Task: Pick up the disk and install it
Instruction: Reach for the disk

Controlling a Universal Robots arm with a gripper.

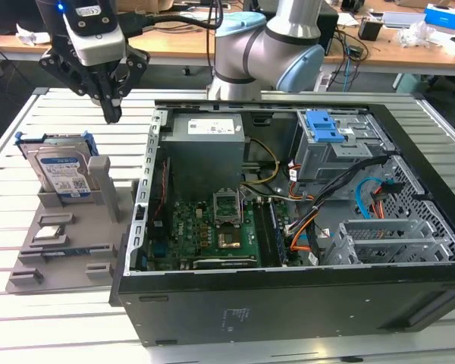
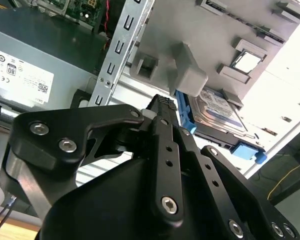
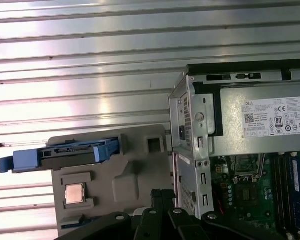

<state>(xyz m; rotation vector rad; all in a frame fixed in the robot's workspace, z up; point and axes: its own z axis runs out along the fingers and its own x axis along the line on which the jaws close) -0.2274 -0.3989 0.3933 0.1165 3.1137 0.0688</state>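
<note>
The disk is a silver hard drive with a white-and-blue label in a blue carrier frame. It stands on edge in a slot of the grey holder, at the exterior view's left. In both wrist views the disk rests in that holder. My gripper hangs above the table between the holder and the open computer case. It is higher than the disk and off to the disk's right in the exterior view. The black fingers are shut together with nothing between them, and the fingertips point down at the holder's edge.
A small square silver chip lies flat in the holder. Inside the case are a grey power supply, a green motherboard, a drive cage with a blue latch and loose cables. The table is slatted metal.
</note>
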